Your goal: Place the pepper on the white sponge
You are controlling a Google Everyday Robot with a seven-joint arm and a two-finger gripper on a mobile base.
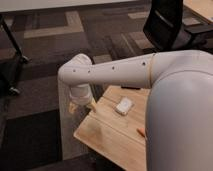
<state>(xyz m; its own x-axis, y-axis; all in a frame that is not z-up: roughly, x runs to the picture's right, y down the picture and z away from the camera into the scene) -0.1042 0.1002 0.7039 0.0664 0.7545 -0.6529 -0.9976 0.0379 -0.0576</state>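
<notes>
The white sponge (124, 106) lies on the wooden table (107, 132), near its far side. A sliver of the orange pepper (141, 131) peeks out beside my big white arm (170, 100), which hides the rest of it. My gripper (82, 106) hangs below the wrist over the table's left corner, left of the sponge and well away from the pepper. Its two yellowish fingertips (93, 104) stand apart with nothing between them, so it is open.
A flat black object (131, 87) shows at the table's far edge, mostly hidden by the arm. A black office chair (167, 25) stands at the upper right. A dark stand (11, 50) is on the left. Grey patterned carpet surrounds the table.
</notes>
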